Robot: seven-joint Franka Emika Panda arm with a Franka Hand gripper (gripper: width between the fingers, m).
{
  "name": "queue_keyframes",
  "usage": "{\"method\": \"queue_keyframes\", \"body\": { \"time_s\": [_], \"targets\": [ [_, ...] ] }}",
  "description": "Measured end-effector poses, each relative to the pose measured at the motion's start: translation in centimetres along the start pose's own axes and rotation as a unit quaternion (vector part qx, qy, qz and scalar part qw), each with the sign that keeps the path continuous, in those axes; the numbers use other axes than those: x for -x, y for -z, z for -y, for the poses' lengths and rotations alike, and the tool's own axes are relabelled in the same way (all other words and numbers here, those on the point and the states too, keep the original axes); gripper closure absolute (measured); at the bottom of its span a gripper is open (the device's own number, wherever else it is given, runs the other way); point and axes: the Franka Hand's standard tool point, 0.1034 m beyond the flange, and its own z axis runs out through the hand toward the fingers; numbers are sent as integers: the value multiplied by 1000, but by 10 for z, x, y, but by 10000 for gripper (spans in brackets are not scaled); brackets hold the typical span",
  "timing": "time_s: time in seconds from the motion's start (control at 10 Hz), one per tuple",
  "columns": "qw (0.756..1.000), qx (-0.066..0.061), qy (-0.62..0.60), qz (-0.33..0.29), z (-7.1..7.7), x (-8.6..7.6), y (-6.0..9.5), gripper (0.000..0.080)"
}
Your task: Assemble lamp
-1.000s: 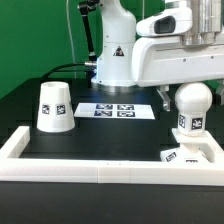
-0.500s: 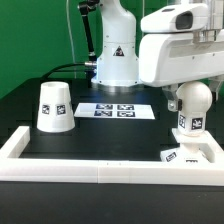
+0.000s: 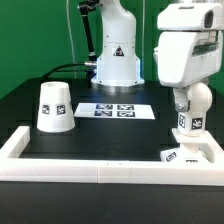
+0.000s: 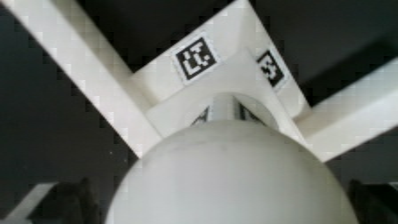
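Note:
The round white bulb (image 3: 193, 106) stands upright on the flat angular lamp base (image 3: 186, 155) at the exterior view's right. My gripper (image 3: 190, 96) is right above the bulb, and one of its fingers shows beside the bulb there. In the wrist view the bulb (image 4: 222, 170) fills the foreground, with the tagged base (image 4: 214, 62) beyond it. My gripper (image 4: 217, 205) is open. Its dark fingers (image 4: 32, 205) stand on either side of the bulb, a little apart from it. The tapered shade (image 3: 54, 106) stands rim down at the exterior view's left, with a tag on its side.
A low white rail (image 3: 100, 166) runs along the front and up both sides of the black table. The marker board (image 3: 116, 110) lies in the middle. The white robot pedestal (image 3: 116, 58) with a triangle sticker stands behind it.
The arm's wrist has swung round over the bulb, and now covers its top. The bulb, base and shade have not moved.

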Motion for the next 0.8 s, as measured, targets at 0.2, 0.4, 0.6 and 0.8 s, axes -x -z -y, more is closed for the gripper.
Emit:
{"method": "queue_keyframes", "body": {
  "time_s": [0.2,0.4,0.6,0.8],
  "targets": [
    [999,2,53,3,0,1,0,101],
    [995,3,104,5,-6,8,-2,101],
    [995,2,100,6,-6,9,-4,228],
    [997,2,82,6,-6,10,-4,233]
  ]
}}
